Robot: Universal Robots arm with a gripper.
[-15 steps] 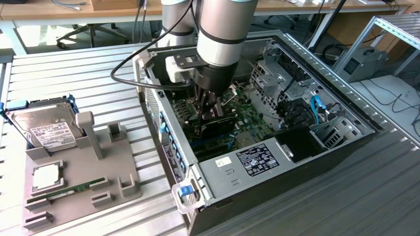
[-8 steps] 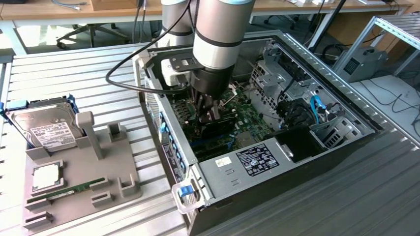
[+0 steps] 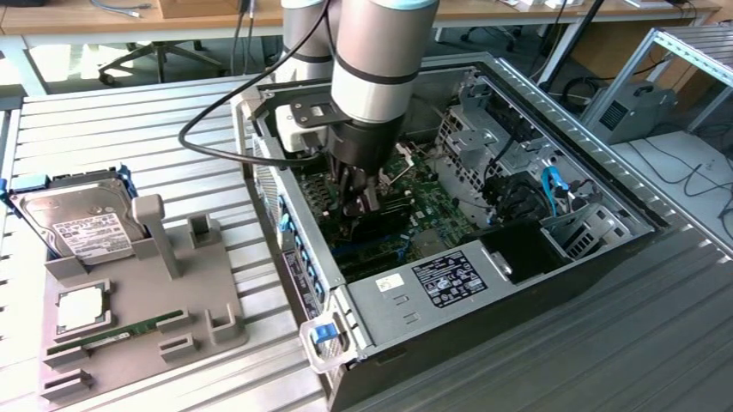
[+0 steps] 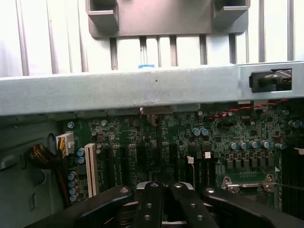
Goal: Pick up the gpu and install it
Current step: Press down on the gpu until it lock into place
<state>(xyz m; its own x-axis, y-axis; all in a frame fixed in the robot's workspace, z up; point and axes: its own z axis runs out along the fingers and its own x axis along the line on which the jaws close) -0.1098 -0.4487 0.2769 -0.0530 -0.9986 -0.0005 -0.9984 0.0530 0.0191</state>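
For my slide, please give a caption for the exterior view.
Robot arm's shut gripper lowered inside the open computer case, above the motherboard.

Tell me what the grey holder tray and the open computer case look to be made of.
Grey holder tray with upright posts: looks like moulded or printed plastic, with a matte, uniform grey and rounded blocky shapes. Open computer case: looks like sheet metal, bare silver-grey, with thin folded edges and punched slots and a dull sheen.

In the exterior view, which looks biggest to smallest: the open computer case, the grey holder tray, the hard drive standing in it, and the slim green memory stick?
1. Computer case
2. Grey holder tray
3. Hard drive
4. Green memory stick

The tray and its parts sit about as near the camera as the case, so the order looks safe.
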